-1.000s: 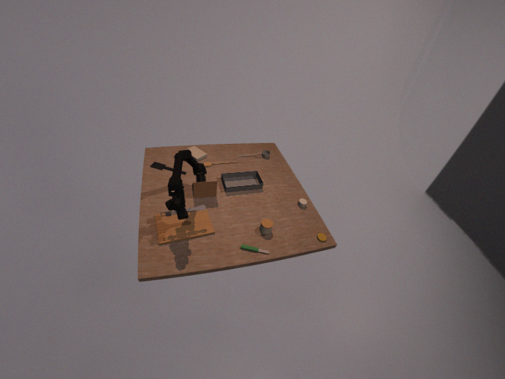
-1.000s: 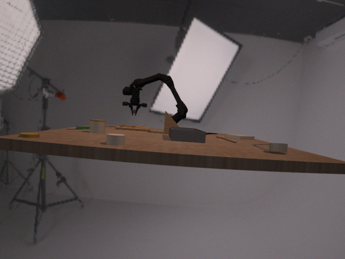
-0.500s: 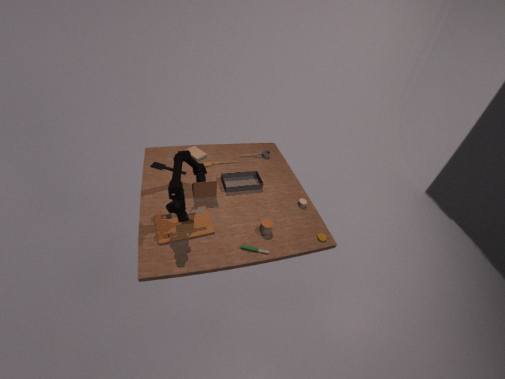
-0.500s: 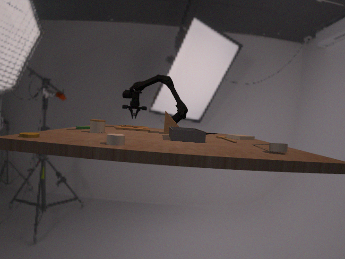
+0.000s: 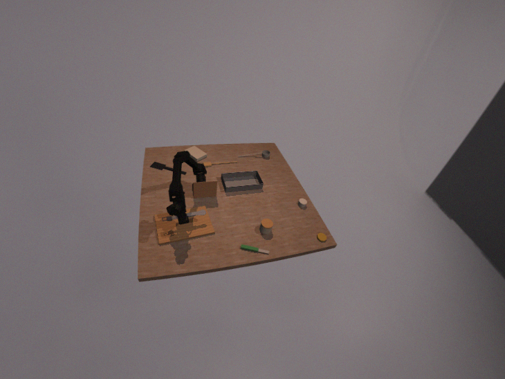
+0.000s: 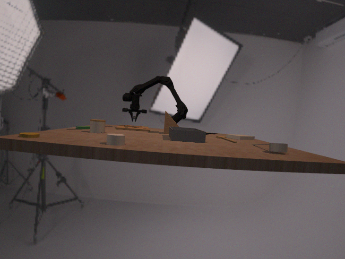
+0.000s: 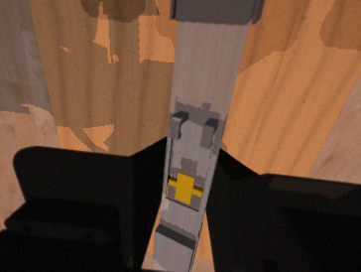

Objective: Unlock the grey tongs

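Observation:
My gripper (image 5: 183,219) (image 6: 134,118) (image 7: 187,143) points down above the wooden board (image 5: 188,234) (image 6: 143,129) (image 7: 283,84) and is shut on the grey tongs (image 5: 196,213) (image 7: 208,65). The tongs lie level in the air over the board, crossing between the fingers; their shadow falls on the board. In the wrist view, a yellow cross-shaped piece (image 7: 184,189) and small dark brackets sit in the tongs near the fingers. The side view shows the tongs nearly end-on, too small to tell how far their arms stand apart. The roasting tin (image 5: 244,187) (image 6: 186,135) is well away.
A brown wedge (image 5: 205,189) (image 6: 168,125) stands between board and tin. An orange-lidded jar (image 5: 266,226) (image 6: 97,126) and a green-handled knife (image 5: 249,247) (image 6: 82,127) lie beyond the board. A small white pot (image 5: 302,203) (image 6: 115,140) and a yellow disc (image 5: 322,236) (image 6: 29,135) are farther off.

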`<act>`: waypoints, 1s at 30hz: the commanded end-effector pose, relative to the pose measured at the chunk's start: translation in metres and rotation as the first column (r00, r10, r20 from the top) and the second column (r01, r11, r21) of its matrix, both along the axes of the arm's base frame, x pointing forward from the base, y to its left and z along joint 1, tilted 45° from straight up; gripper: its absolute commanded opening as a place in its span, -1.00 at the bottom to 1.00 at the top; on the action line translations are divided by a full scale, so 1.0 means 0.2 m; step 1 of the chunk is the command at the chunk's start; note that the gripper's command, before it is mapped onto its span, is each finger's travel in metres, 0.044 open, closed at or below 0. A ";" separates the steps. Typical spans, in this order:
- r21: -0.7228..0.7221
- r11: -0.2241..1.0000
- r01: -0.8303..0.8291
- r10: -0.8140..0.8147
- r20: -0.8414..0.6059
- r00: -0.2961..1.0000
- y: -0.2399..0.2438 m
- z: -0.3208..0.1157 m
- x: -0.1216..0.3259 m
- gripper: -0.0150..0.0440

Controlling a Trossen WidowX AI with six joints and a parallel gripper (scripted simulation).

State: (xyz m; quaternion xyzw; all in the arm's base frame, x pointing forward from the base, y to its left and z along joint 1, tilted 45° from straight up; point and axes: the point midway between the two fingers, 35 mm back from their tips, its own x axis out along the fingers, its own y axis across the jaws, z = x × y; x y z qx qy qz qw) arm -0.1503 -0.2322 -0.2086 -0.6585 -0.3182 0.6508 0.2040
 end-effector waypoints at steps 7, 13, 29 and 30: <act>0.000 1.000 -0.006 0.006 -0.001 1.000 0.04 -0.03 0.00 -1.00; 0.002 1.000 0.000 0.000 0.001 1.000 0.04 -0.03 0.00 -0.56; 0.002 1.000 0.000 0.000 0.001 1.000 0.04 -0.03 0.00 0.87; 0.002 1.000 0.000 0.000 0.001 1.000 0.04 -0.03 0.00 0.96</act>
